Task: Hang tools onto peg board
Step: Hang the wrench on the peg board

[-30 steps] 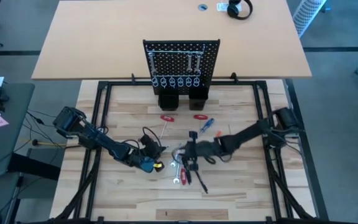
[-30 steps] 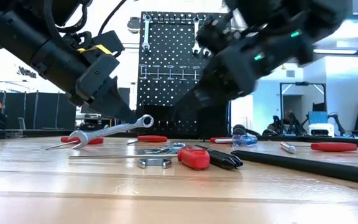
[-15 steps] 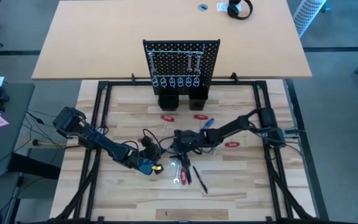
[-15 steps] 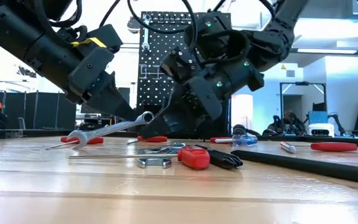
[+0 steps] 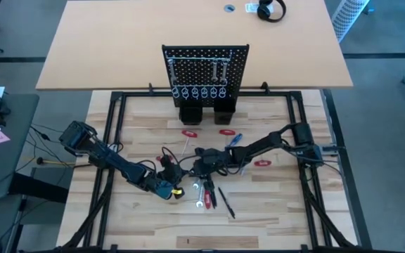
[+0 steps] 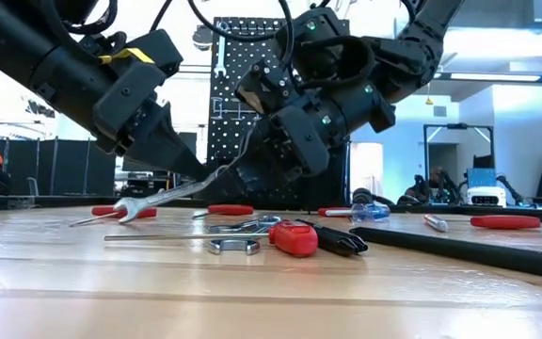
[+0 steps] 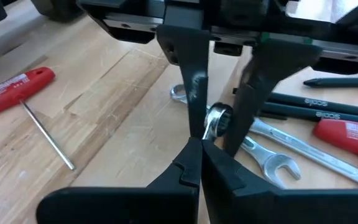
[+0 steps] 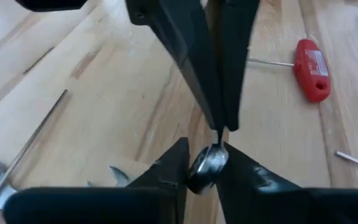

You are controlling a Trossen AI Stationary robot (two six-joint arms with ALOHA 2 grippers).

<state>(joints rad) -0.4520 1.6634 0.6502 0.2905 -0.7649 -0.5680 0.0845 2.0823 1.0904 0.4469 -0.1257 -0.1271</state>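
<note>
Holding a silver wrench (image 6: 163, 195) between them, the two claws are meeting near the middle of the wooden table (image 5: 273, 211). The left claw (image 5: 172, 171) is pinched shut on the wrench, gripping it along its shaft. In the low view the wrench is tilting, with its open end (image 6: 125, 209) down near the table and its ring end up. The right claw (image 5: 197, 166) is closing its two fingers around the ring end (image 8: 207, 163), and in the right wrist view the fingers are touching it on both sides. In the left wrist view the ring end (image 7: 217, 119) is sitting between the right claw's fingers (image 7: 194, 87).

The other tools are lying flat on the table close by. Two more silver wrenches (image 7: 272, 149) are resting just under the claws. A red-handled tool (image 6: 294, 238) is lying beside them, next to a long black stick tool (image 6: 459, 250). Another red-handled tool with a thin metal rod (image 7: 17, 90) is lying a little apart. A blue-handled screwdriver (image 5: 233, 139) is lying nearer the peg board.

The peg board (image 5: 204, 67) is standing up at the far side of the table, well apart from the claws. Three wrenches (image 6: 222, 47) are hanging on it already.
</note>
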